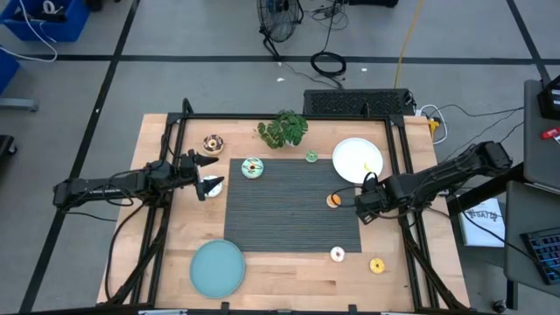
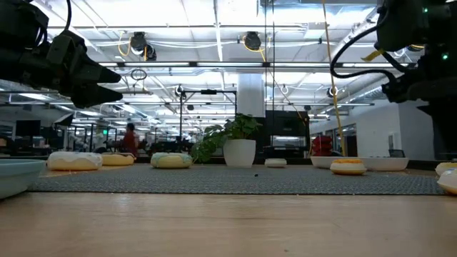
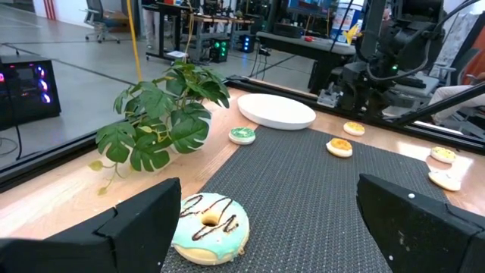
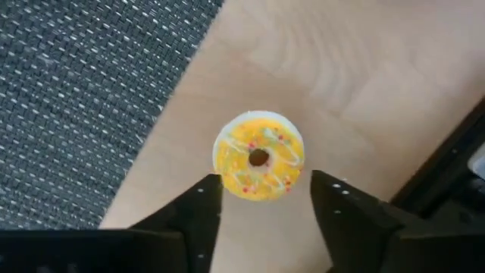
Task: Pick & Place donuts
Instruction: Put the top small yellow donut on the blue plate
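A yellow-iced donut lies flat on the bare wood just off the dark mat's right edge. My right gripper hangs over it, pointing down and open, one finger on each side of the donut's near rim, touching nothing. In the high view this gripper hides that donut. An orange donut rests on the mat close by. My left gripper waits open at the mat's left edge, beside a teal donut.
A white plate sits at the far right and a teal plate at the near left. A potted plant and a small green donut stand at the back. Two donuts lie near the front right. A dark frame rail runs close by.
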Controlling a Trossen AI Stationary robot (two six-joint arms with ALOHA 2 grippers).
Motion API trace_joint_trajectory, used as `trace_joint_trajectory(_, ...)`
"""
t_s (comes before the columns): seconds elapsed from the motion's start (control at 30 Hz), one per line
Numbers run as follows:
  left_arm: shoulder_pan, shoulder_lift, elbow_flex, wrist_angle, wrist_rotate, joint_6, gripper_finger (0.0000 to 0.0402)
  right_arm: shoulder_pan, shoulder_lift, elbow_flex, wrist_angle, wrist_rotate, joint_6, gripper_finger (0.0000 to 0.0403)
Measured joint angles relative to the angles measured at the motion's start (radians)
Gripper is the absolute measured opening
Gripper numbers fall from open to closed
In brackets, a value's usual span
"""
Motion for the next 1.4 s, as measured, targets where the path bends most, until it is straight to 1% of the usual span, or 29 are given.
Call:
trace_joint_trajectory(0.07, 0.0, 0.0, 0.0, 0.0, 0.0, 0.0, 0.0392, 0.0, 0.0, -0.021, 0.035, 0.0, 0.0, 0.0227)
trace_joint_trajectory(0.13, 0.0, 0.0, 0.0, 0.0, 0.0, 0.0, 0.0392, -0.001, 0.001, -0.05, 0.087, 0.0, 0.001, 0.0244)
trace_joint_trajectory(0.27, 0.0, 0.0, 0.0, 0.0, 0.0, 0.0, 0.0392, 0.0, 0.001, -0.108, 0.15, 0.0, 0.028, 0.0251)
trace_joint_trajectory(0.47, 0.0, 0.0, 0.0, 0.0, 0.0, 0.0, 0.0392, 0.0, -0.001, -0.158, 0.198, -0.002, 0.074, 0.0233)
trace_joint_trajectory(0.7, 0.0, 0.0, 0.0, 0.0, 0.0, 0.0, 0.0392, 0.0, -0.001, -0.163, 0.255, -0.045, 0.075, 0.0216)
trace_joint_trajectory(0.83, 0.0, 0.0, 0.0, 0.0, 0.0, 0.0, 0.0392, 0.002, -0.002, -0.164, 0.277, -0.062, 0.045, 0.0211)
trace_joint_trajectory(1.1, 0.0, 0.0, 0.0, 0.0, 0.0, 0.0, 0.0392, 0.002, -0.002, -0.163, 0.25, -0.071, 0.048, 0.0204)
trace_joint_trajectory(1.23, 0.0, 0.0, 0.0, 0.0, 0.0, 0.0, 0.0392, 0.003, -0.002, -0.165, 0.282, -0.053, 0.026, 0.0182)
trace_joint_trajectory(1.4, 0.0, 0.0, 0.0, 0.0, 0.0, 0.0, 0.0392, 0.003, -0.002, -0.165, 0.392, -0.012, -0.009, 0.015)
